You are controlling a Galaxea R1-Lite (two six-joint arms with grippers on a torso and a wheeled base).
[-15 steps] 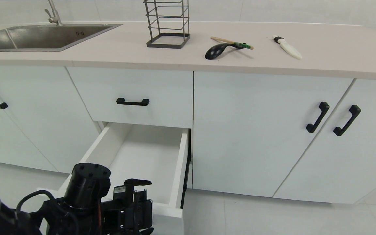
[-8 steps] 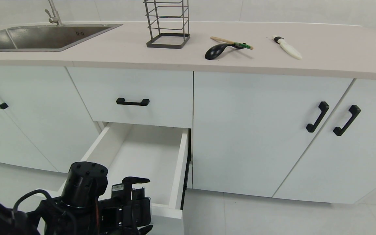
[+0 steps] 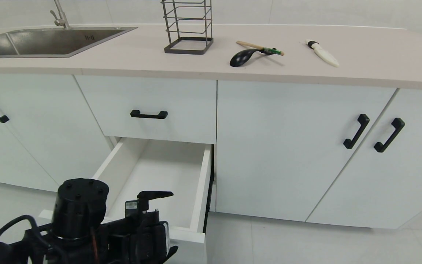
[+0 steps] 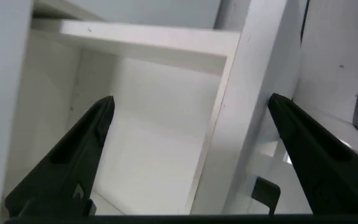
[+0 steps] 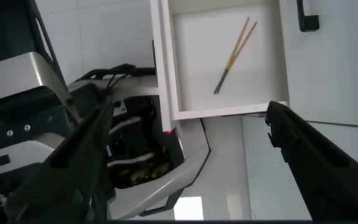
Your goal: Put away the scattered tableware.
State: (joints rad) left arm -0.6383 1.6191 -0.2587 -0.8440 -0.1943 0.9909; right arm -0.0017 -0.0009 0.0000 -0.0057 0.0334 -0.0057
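Note:
On the counter lie a black spoon (image 3: 241,57), a wooden chopstick with a green end (image 3: 260,47) resting across its handle, and a white knife with a black band (image 3: 323,53). Below, the lower drawer (image 3: 200,183) is pulled out. In the right wrist view a pair of chopsticks (image 5: 235,55) lies inside the drawer (image 5: 165,68). My left gripper (image 3: 159,253) hangs at the drawer's front edge; in its own view it is open (image 4: 188,186) over the drawer's inside. My right gripper (image 5: 191,174) is nearly closed high above the drawer.
A wire rack (image 3: 188,27) stands on the counter (image 3: 123,58) left of the spoon, and a steel sink (image 3: 50,40) with a tap lies at the far left. The upper drawer (image 3: 148,114) and cabinet doors (image 3: 357,131) are closed. Tiled floor lies to the right.
My left arm has shifted a little to the left in front of the open drawer. The tableware on the counter has not moved.

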